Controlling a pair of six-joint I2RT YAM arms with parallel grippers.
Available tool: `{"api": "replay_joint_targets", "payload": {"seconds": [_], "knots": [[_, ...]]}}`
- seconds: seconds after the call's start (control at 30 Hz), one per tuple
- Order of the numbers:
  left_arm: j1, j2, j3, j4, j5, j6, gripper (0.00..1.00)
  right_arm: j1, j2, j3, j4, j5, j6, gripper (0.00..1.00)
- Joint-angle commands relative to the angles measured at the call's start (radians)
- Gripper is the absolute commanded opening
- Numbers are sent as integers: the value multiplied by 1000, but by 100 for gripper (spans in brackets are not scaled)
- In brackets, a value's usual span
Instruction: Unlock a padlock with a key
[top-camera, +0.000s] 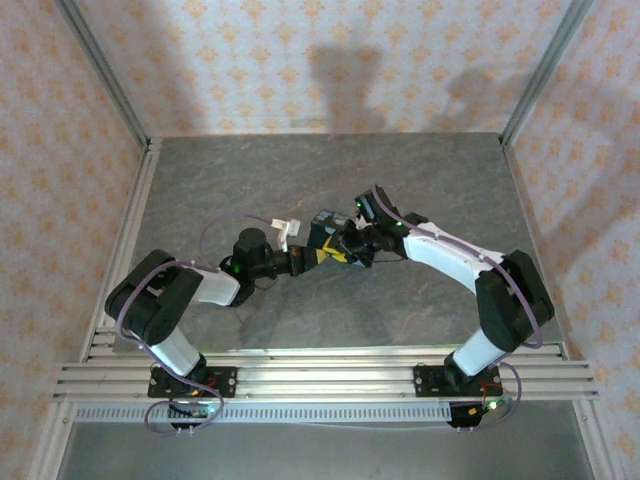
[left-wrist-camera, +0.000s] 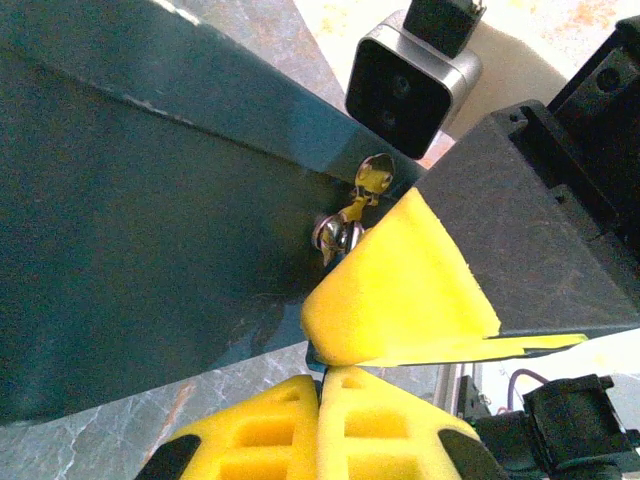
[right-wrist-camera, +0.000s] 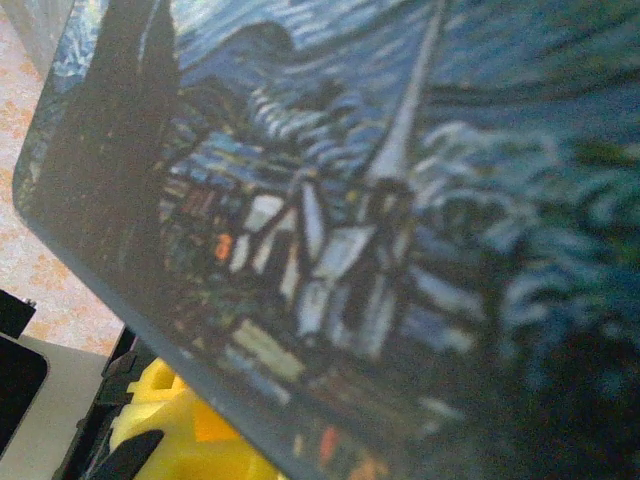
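So the grey table (top-camera: 440, 190) is boxed in by patterned walls (top-camera: 330, 70) on three sides, with a metal rail (top-camera: 135, 235) running down its left edge and a matching one on the right. There's loads of bare surface toward the back and along both sides. Everything's bunched up in the middle: the left arm (top-camera: 175, 300) and right arm (top-camera: 460, 265) bend inward and meet at the painted box (top-camera: 325, 238), which sits well away from every table edge. Up close it's tight. In the left wrist view the box's dark side takes up the whole left half, with a strip of table showing under its lower edge. The left gripper (left-wrist-camera: 320, 385) has its two yellow fingers pressed flat together along one seam, just below that edge. The right gripper (top-camera: 347, 247) comes in from the other side. One yellow pad (left-wrist-camera: 400, 290) lies against the box's corner, but the other finger is hidden, so I can't tell if it's actually clamped on the box. Its wrist camera (left-wrist-camera: 410, 85) hangs just past the box's upper edge. Tucked in the narrow gap where pad and box meet is a brassy clasp (left-wrist-camera: 373, 180). Right below it is what looks like the padlock (left-wrist-camera: 338, 235), a silvery loop just beside the pad's tip. I can't make out its blue body.
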Motion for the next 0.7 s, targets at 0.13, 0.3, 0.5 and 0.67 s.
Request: {"api": "replay_joint_targets", "payload": {"seconds": [0.13,0.3,0.5,0.67], "knots": [[-22,49,-9,101,-48,-39,0,7,-46,-43,73,22,45,42],[-39,100,-40,171,-97,-58,0,14,-59,-69,82,48,52,49],[-52,193,-66,261,-135,-82,0,33,-88,-91,51,134,45,51],[-66,222,-88,273,-172,-75,0,84,-123,-132,41,287,56,51]]}}
